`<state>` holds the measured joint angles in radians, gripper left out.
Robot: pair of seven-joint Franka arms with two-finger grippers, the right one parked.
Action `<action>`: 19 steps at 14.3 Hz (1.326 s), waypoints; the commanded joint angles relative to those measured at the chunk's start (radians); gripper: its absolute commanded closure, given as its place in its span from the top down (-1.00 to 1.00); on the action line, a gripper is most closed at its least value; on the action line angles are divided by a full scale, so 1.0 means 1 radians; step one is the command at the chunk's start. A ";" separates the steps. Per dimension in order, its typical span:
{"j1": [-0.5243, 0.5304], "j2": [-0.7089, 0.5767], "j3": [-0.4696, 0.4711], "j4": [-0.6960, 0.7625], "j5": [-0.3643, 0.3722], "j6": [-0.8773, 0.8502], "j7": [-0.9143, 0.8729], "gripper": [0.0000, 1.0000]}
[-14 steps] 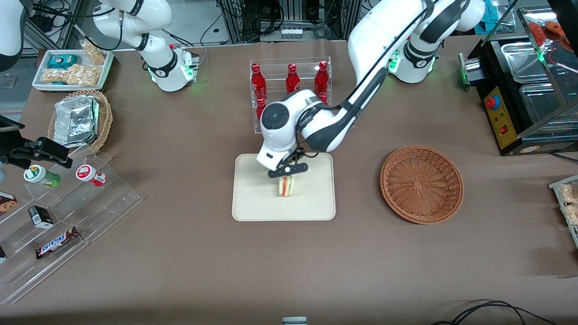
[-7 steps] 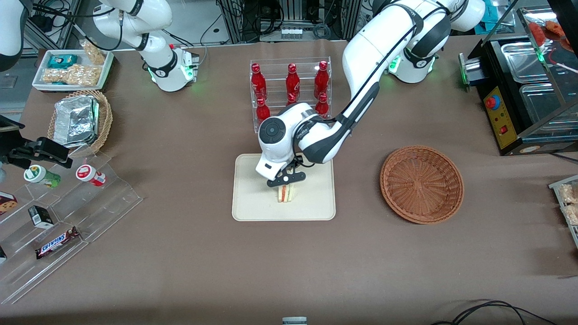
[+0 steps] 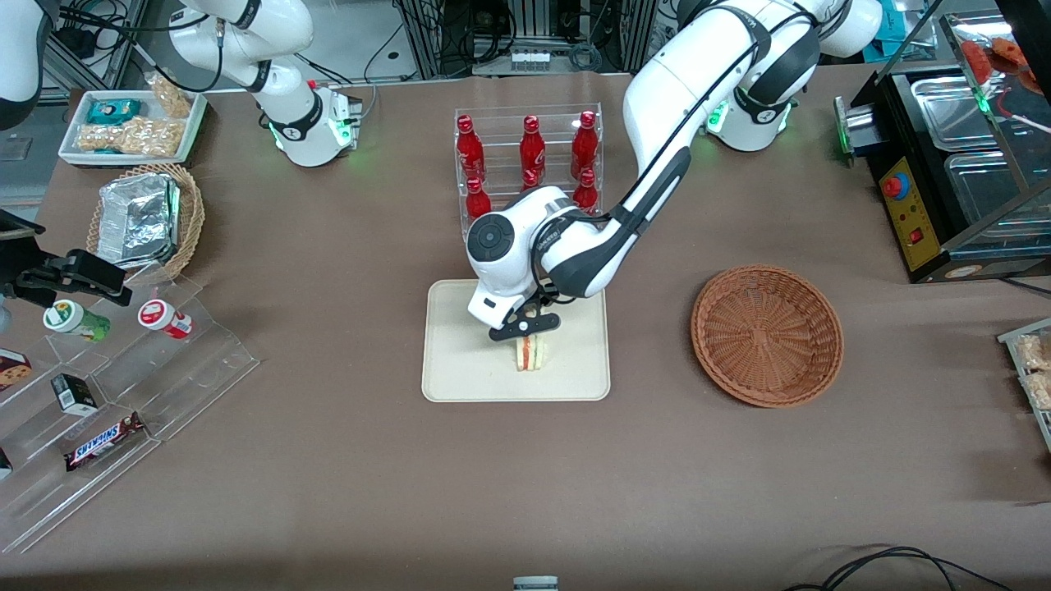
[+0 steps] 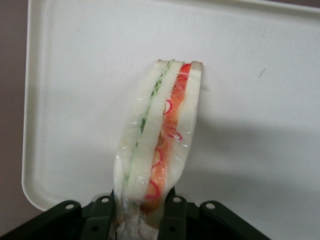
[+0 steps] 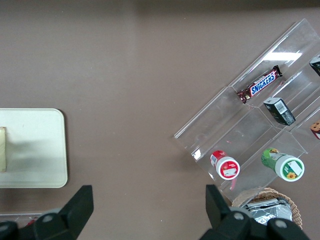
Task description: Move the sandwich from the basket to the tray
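Note:
The sandwich is a wedge of white bread with green and orange-red layers, wrapped in clear film. My left gripper is shut on its upper end, one black finger pressing each bread face. It hangs upright just over the middle of the cream tray, and I cannot tell whether its tip touches the tray surface. The reddish-brown wicker basket stands beside the tray, toward the working arm's end of the table, with nothing in it.
A clear rack of red bottles stands just farther from the front camera than the tray. Toward the parked arm's end are an acrylic stepped shelf with snacks, a tan basket with foil and a white snack tray.
The gripper has come lower and slightly nearer to the front camera over the tray, carrying the sandwich down with it. Its hold has not changed.

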<state>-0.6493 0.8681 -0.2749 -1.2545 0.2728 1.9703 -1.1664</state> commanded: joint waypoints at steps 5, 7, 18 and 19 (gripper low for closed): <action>0.035 -0.105 0.040 0.075 0.031 -0.117 -0.139 1.00; 0.071 -0.168 0.034 0.075 0.013 -0.148 -0.137 1.00; 0.605 -0.607 0.040 -0.106 -0.247 -0.623 0.526 1.00; 0.663 -0.623 0.040 -0.112 -0.247 -0.648 0.577 1.00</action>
<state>-0.1168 0.3315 -0.2234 -1.2597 0.0652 1.3400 -0.7029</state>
